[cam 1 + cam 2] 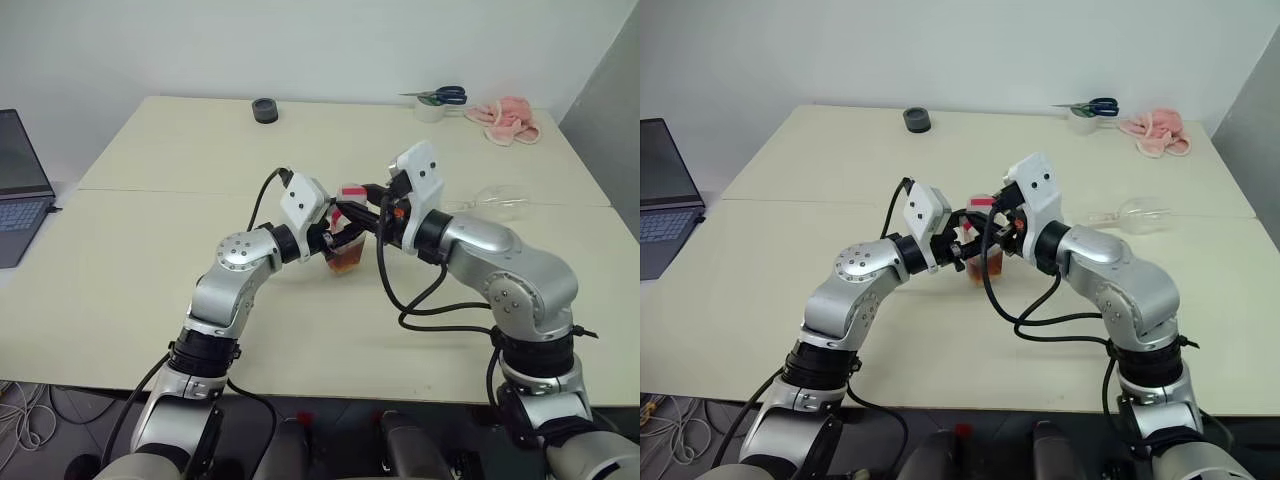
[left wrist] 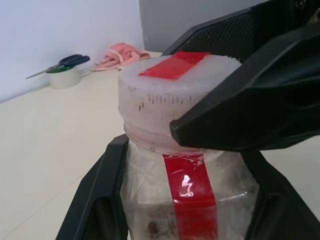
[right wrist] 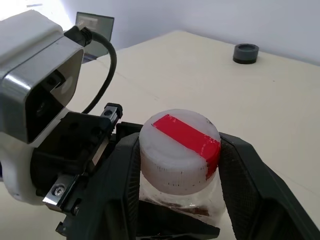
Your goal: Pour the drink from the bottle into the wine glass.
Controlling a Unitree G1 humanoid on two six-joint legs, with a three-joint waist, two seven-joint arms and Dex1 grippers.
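Note:
The bottle (image 1: 347, 252) is small and clear, with a red strip down its side and amber drink (image 1: 346, 264) in its lower part. It is held upright above the table's middle. My left gripper (image 2: 187, 210) is shut on the bottle's body. My right gripper (image 3: 180, 147) comes in from the other side, its black fingers (image 3: 125, 170) pressed against both sides of the whitish cap (image 3: 179, 150), which has red tape across its top. The wine glass (image 1: 1135, 215) lies on its side on the table, behind my right arm.
An open laptop (image 1: 20, 185) sits at the table's left edge. At the back are a black tape roll (image 1: 265, 110), a white tape roll (image 1: 430, 111) with scissors (image 1: 442, 96) on it, and a pink cloth (image 1: 508, 120). A seam (image 1: 150, 190) crosses the tabletop.

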